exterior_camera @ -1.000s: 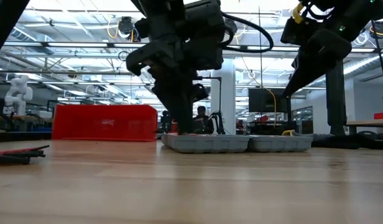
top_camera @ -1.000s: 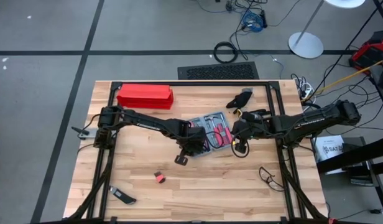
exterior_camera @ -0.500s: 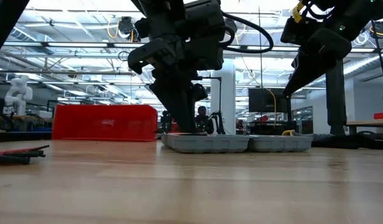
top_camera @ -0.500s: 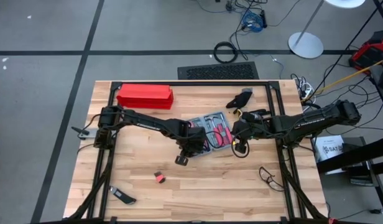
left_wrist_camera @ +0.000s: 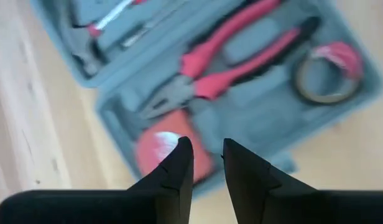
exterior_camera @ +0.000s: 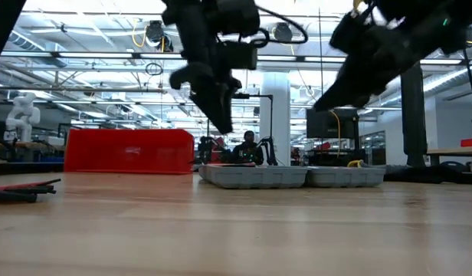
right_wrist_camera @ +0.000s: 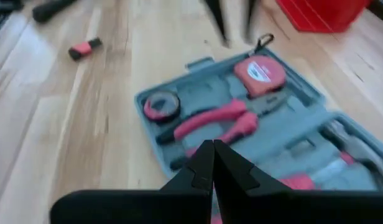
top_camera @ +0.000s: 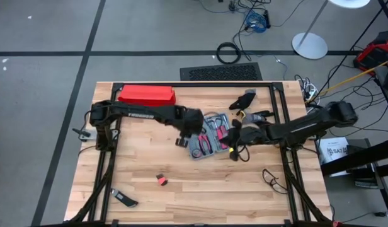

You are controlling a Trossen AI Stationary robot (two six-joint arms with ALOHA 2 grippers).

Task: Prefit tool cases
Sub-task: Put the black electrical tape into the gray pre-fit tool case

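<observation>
High view: the open blue-grey plastic clamshell tool case point(top_camera: 210, 134) lies mid-table, between the 2 arms; a long bright red box point(top_camera: 147, 96) sits at the far left.

Low view: both grippers hang clear above the case point(exterior_camera: 291, 176).

Left wrist view: the left gripper point(left_wrist_camera: 207, 163), fingers slightly apart and empty, hovers over red-handled pliers point(left_wrist_camera: 229, 65).

Right wrist view: the right gripper point(right_wrist_camera: 212, 167), fingers together, holds nothing.

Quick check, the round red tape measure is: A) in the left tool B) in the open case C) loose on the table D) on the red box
B: the tape measure sits in a recess of the open case, beside the red-handled pliers.
</observation>
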